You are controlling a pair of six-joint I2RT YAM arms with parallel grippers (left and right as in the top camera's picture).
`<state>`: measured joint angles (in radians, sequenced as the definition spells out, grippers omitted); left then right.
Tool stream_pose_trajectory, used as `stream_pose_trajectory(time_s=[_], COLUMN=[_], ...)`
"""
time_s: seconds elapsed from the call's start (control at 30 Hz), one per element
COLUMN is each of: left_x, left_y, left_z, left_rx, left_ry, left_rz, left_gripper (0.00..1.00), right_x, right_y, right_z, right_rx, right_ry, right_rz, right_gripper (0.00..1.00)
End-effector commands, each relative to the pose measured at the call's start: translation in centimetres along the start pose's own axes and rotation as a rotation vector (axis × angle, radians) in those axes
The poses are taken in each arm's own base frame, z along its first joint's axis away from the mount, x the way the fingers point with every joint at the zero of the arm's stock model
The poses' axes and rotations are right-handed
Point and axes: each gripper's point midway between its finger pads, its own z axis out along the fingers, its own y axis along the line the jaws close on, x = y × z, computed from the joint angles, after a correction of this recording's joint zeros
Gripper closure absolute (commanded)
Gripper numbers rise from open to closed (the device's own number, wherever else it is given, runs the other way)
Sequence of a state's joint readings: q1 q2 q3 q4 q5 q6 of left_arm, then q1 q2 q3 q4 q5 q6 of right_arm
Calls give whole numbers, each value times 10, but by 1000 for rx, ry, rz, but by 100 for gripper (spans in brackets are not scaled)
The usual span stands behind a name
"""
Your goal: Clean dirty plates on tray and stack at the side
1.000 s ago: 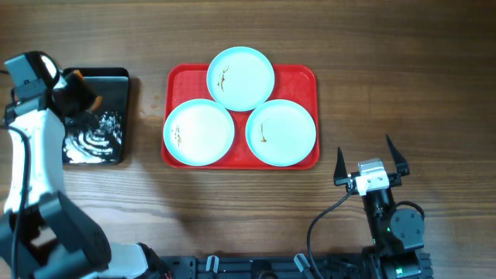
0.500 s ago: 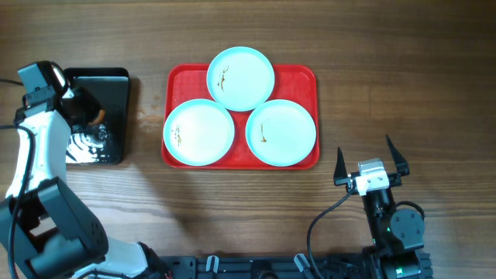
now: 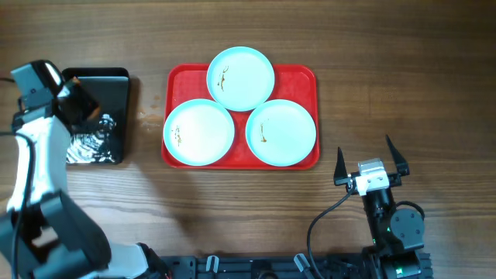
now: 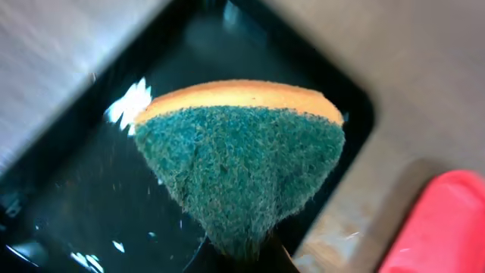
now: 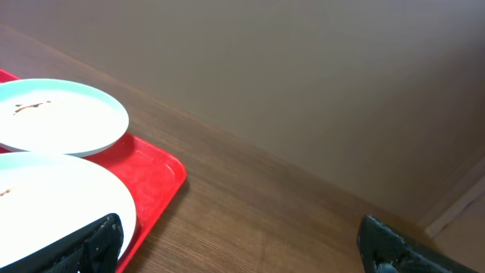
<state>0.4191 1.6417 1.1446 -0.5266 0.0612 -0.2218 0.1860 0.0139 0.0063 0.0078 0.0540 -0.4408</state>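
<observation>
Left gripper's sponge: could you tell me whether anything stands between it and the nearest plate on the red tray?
Nothing visible does. The left gripper, shut on the green-and-yellow sponge, is over the black rectangular tray; toward the nearest pale aqua round plate lie only wooden table and the red plastic tray's rim.

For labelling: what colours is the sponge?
Sponge: green scourer, orange-yellow backing; clearest in left wrist view.

3 plates [image 5: 57,125] on red tray [image 5: 158,176], wood table [image 5: 258,189], pincer [image 5: 239,235] spread wide

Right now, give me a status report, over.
Left gripper shut on sponge over black tray. Right gripper open. Three streaked plates on red tray. No obstruction seen.
</observation>
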Motion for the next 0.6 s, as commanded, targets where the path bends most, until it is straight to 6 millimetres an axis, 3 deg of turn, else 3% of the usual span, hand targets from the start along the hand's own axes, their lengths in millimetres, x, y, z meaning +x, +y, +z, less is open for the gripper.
stream_pose_trajectory(time_s=[0.0,0.03,0.07,0.17,0.27,0.37,0.57], left_x=[12,9,1,-15,-32,-35,-7], left_y=[-2,-11,-30,-58,-63,-46,-24], left_z=[5,-1,-19,-58,-90,-85,-28], left_rx=[30,77,176,327,348,243,142], left_ry=[46,38,4,-84,-192,-208,-52], left_rz=[6,7,16,45,68,50,21], left_gripper=[96,96,96,96,96,96,96], right_x=[0,0,0,0,0,0,0], right_y=[-4,-4,-4,-4,-4,-4,-4], right_z=[0,0,0,0,0,0,0], right_rx=[20,20,21,20,21,20,20], right_ry=[0,0,0,0,0,0,0], right_rz=[-6,-6,-6,-6,-6,-6,-6], right_gripper=[0,0,0,0,0,0,0])
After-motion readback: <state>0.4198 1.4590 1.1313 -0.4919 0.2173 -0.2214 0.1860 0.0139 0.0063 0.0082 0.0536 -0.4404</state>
